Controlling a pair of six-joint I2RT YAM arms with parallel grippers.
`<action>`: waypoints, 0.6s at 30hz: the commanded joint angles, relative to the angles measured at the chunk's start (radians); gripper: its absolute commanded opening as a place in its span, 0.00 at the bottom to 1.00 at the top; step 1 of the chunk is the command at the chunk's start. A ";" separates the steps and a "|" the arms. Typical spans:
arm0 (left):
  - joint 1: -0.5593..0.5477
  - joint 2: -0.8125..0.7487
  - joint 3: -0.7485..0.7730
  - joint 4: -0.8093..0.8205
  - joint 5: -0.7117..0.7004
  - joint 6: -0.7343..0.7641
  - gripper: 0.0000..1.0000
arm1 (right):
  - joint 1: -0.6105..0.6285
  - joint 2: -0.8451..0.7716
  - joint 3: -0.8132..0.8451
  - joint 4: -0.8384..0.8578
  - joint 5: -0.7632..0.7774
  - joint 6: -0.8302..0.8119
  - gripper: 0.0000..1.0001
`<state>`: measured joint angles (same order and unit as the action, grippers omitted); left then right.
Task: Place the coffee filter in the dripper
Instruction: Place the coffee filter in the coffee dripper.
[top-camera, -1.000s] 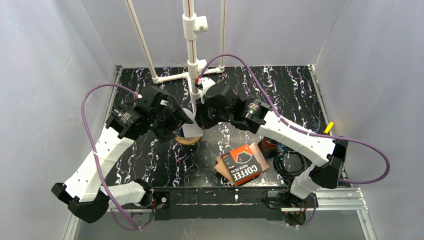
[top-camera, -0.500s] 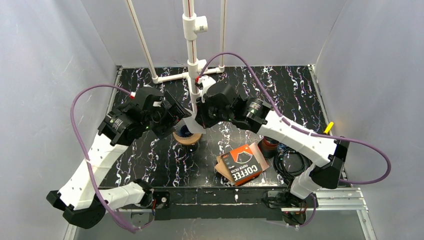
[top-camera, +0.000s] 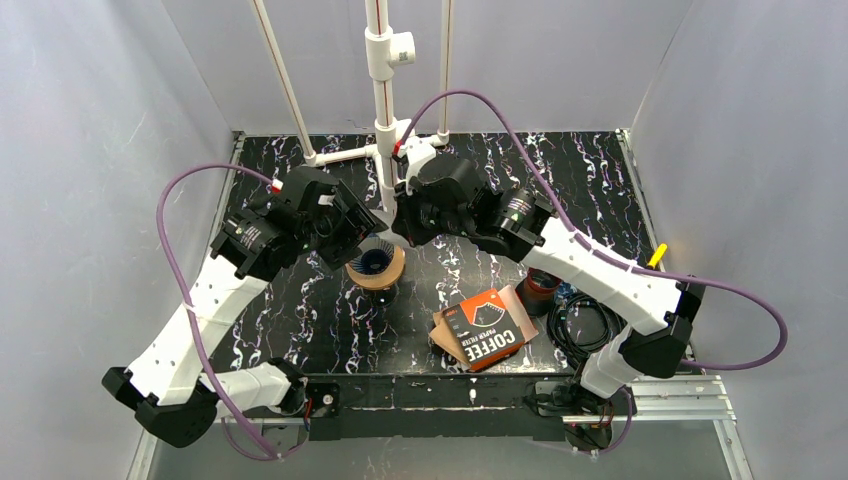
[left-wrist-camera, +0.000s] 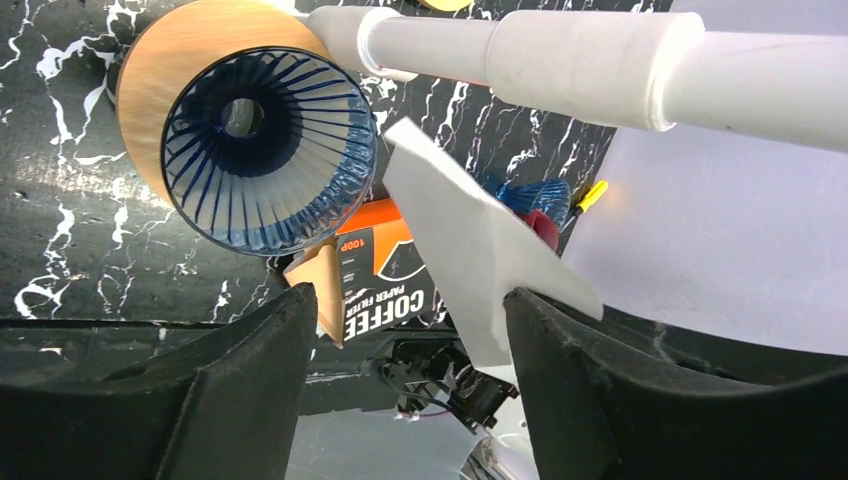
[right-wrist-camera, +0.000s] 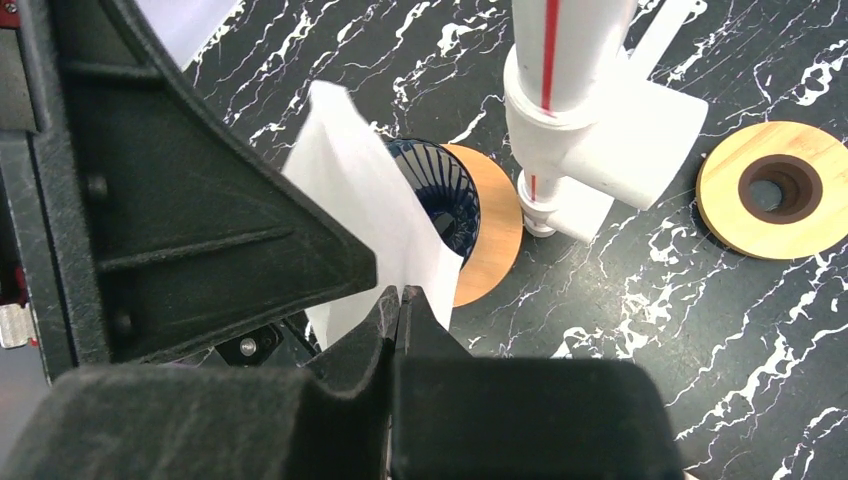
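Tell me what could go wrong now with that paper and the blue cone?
The filter, pinched by the right gripper, looks folded flat, so it may sit crooked in the dripper. Nothing holds the dripper; the left gripper is open, apart from it, so a nudge could tip it. The white pipe stands close, an easy bump.

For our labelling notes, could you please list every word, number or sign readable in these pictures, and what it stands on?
"COFFEE": large white letters on the orange-and-black filter pack.
"PAPER FILTER": a smaller line just above it on the same pack.
"100P": on the pack's orange part, left wrist view; anything after it cannot be made out.
The small emblem on the pack is too small to read. No other text shows.
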<state>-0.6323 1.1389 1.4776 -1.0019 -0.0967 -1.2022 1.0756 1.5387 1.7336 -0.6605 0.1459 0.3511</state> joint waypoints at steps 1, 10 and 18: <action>-0.004 -0.032 -0.026 -0.051 -0.021 0.001 0.65 | 0.001 -0.012 0.042 0.022 0.040 0.002 0.01; -0.002 -0.022 -0.045 -0.093 -0.033 0.026 0.53 | 0.001 -0.041 -0.059 0.096 0.037 0.070 0.01; 0.000 -0.048 -0.065 -0.106 -0.066 0.012 0.51 | 0.001 -0.068 -0.124 0.148 0.038 0.142 0.01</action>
<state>-0.6323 1.1248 1.4342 -1.0672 -0.1154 -1.1824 1.0756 1.5230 1.6180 -0.5945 0.1703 0.4431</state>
